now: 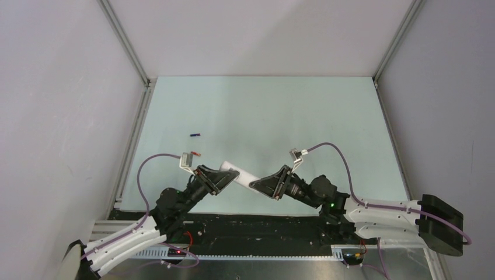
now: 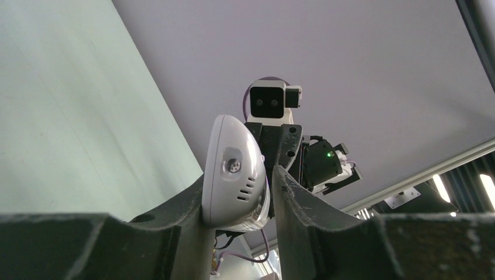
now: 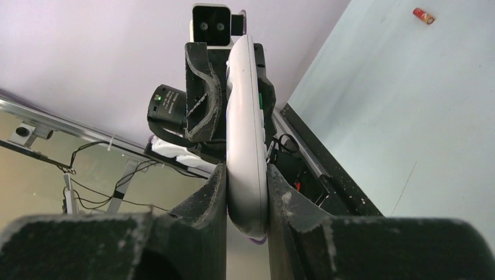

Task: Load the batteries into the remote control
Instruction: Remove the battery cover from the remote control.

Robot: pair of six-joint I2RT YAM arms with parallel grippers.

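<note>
The white remote control [image 1: 241, 172] is held off the table between both grippers, lying edge-on. My left gripper [image 1: 229, 176] is part open around its left end, whose rounded tip with small slots shows in the left wrist view [image 2: 233, 172] between the fingers [image 2: 239, 195]. My right gripper [image 1: 255, 184] is shut on its right end [image 3: 245, 146], the fingers [image 3: 246, 175] pressing both faces. The dark blue battery [image 1: 194, 136] lies on the table behind the left arm. The red-orange battery [image 1: 197, 154] lies nearer, beside the left wrist camera, and shows in the right wrist view [image 3: 424, 16].
The pale green table [image 1: 292, 116] is walled by white panels with metal frame rails at left [image 1: 131, 146] and right [image 1: 391, 134]. A black strip [image 1: 251, 224] runs along the near edge by the arm bases.
</note>
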